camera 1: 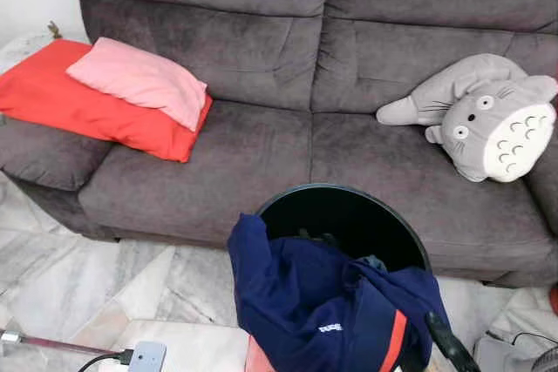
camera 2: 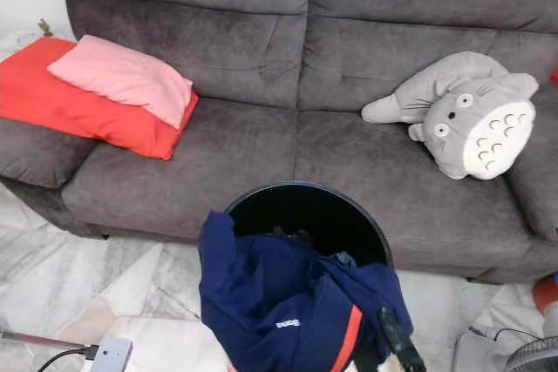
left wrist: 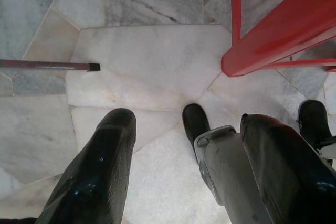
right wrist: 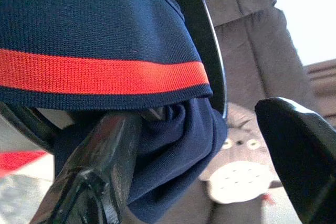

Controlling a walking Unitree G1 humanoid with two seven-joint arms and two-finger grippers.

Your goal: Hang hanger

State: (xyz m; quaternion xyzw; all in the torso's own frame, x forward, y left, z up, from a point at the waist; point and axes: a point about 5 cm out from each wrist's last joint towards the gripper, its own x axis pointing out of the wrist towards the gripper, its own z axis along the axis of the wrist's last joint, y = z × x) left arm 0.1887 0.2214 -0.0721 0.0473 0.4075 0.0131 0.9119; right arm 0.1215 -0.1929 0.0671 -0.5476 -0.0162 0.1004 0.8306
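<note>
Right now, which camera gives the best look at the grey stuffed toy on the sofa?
The left eye view shows the grey stuffed toy best: whole, sharp, lying on the sofa at its right end. The right eye view shows it just as fully from a slightly shifted angle. The right wrist view catches only a blurred part of it behind the navy garment.

A: Which items occupy the grey sofa point(camera 1: 261, 154)?
B: Far left, a pink pillow point(camera 1: 139, 80) lies on a red cushion point(camera 1: 78, 102); far right, a grey plush toy point(camera 1: 488, 115) (belly pale) leans against the backrest.
A: And the marble floor point(camera 1: 105, 289)?
B: A thin pole point(camera 1: 146, 357), near left.
</note>
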